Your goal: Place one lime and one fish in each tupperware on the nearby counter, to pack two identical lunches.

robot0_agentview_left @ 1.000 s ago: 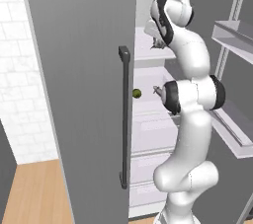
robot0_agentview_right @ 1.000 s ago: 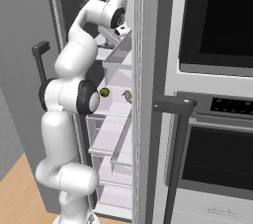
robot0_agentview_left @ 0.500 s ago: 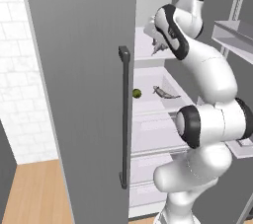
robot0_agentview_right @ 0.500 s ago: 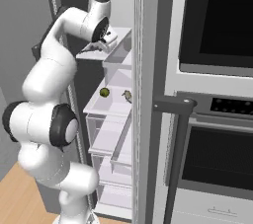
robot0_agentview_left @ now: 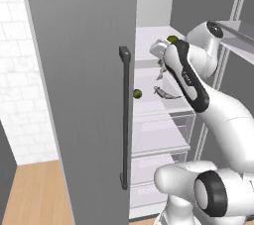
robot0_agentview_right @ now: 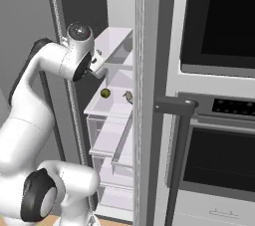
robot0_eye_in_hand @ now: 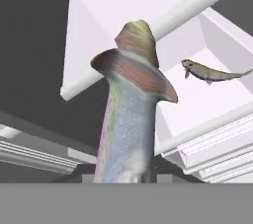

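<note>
In the hand view a silvery fish (robot0_eye_in_hand: 129, 119) with a pinkish tail hangs tail-up between my fingers, and my gripper (robot0_eye_in_hand: 123, 178) is shut on it. From the left base view, the gripper (robot0_agentview_left: 160, 64) is in front of the open fridge's upper shelf with the held fish (robot0_agentview_left: 161, 73) under it. A second fish (robot0_agentview_left: 166, 93) (robot0_eye_in_hand: 210, 73) lies on the middle shelf beside a lime (robot0_agentview_left: 137, 93) (robot0_agentview_right: 105, 92). Another lime (robot0_agentview_left: 172, 39) sits on the upper shelf. The tupperware and the counter are out of view.
The grey fridge door (robot0_agentview_left: 84, 90) with its dark bar handle (robot0_agentview_left: 124, 120) stands open at the left. White shelves and clear drawers (robot0_agentview_right: 112, 145) fill the fridge. Door racks (robot0_agentview_left: 233, 33) jut at the right. A wall oven (robot0_agentview_right: 214, 120) stands beside the fridge.
The arm has folded and swung, drawing the hand with the fish down and outward from the upper shelf toward the fridge's opening. The lime and fish on the shelf stayed put.
</note>
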You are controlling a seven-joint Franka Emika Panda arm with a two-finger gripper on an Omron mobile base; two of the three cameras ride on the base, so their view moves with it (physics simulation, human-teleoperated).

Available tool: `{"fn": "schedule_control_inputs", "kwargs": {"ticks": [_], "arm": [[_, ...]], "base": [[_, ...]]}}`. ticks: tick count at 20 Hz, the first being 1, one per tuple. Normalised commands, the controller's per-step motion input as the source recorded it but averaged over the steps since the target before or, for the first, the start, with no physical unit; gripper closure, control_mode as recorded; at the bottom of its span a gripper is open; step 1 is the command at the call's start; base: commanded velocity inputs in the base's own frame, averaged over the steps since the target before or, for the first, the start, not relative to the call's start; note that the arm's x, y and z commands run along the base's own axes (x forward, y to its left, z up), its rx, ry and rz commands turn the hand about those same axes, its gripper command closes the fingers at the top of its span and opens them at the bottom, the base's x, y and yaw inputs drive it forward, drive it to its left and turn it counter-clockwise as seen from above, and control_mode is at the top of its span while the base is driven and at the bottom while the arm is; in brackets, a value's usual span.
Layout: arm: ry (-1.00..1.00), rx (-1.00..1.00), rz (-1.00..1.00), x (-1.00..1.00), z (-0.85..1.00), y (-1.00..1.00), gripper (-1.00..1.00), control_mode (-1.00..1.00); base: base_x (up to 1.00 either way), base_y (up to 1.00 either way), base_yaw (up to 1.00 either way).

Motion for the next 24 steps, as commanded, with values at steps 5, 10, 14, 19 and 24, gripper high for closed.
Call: {"fn": "schedule_control_inputs", "kwargs": {"ticks": [5, 10, 14, 19, 24], "arm": [[0.14, -0.12, 0.06, -1.0, -0.21, 0.0, 1.0, -1.0], [0.1, -0.29, 0.07, -0.71, -0.89, 0.0, 1.0, -1.0], [0.01, -0.28, 0.06, -0.48, -0.77, 0.0, 1.0, -1.0], [0.02, -0.13, 0.06, -0.47, -0.4, 0.0, 1.0, 1.0], [0.0, 0.0, 0.0, 0.0, 0.0, 0.0, 1.0, 1.0]], "base": [[0.0, 0.0, 0.0], [0.0, 0.0, 0.0], [0.0, 0.0, 0.0], [-0.2, 0.0, 0.02], [-1.0, 0.02, 0.06]]}}
